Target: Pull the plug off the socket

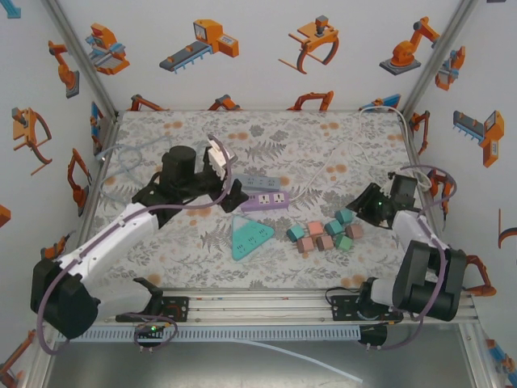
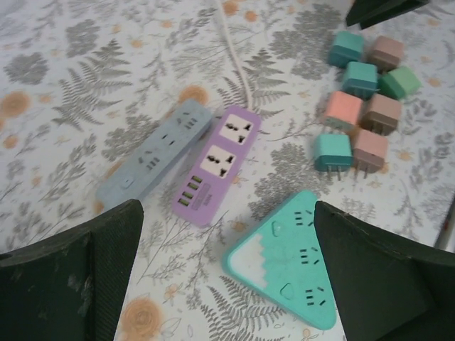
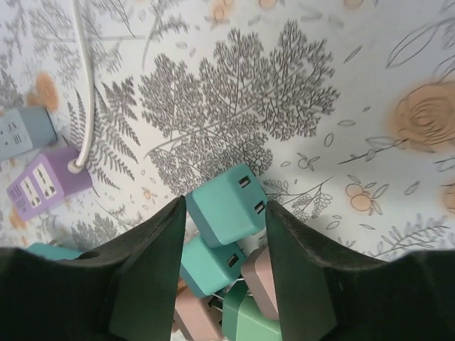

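Teal plug (image 3: 224,206) sits on the table just beyond the right gripper's (image 3: 226,209) open fingers, right of the purple socket (image 1: 265,200); left gripper (image 2: 227,217) wide open.

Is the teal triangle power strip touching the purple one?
Apart. The left wrist view shows a band of flowered tablecloth between the teal triangular power strip and the purple rectangular power strip.
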Action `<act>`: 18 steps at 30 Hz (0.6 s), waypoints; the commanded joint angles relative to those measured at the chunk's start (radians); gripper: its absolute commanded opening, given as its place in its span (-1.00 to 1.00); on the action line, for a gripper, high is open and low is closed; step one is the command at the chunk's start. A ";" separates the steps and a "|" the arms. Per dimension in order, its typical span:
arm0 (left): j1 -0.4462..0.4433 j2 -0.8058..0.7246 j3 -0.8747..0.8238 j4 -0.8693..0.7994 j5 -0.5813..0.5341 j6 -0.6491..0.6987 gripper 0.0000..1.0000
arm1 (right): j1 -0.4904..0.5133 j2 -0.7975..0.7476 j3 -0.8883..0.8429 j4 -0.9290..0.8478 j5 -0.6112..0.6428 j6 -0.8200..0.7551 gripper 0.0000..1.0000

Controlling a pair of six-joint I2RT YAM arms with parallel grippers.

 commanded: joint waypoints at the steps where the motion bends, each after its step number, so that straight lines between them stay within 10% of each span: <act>1: -0.003 -0.078 -0.072 0.056 -0.251 -0.054 0.94 | 0.014 -0.075 0.013 0.046 0.153 -0.054 -0.02; 9: 0.039 -0.204 -0.293 0.068 -0.855 -0.124 0.94 | 0.046 -0.004 -0.054 0.376 0.357 -0.157 0.16; 18: 0.228 -0.203 -0.533 0.318 -0.949 -0.168 0.94 | 0.161 0.225 -0.069 0.709 0.466 -0.327 0.72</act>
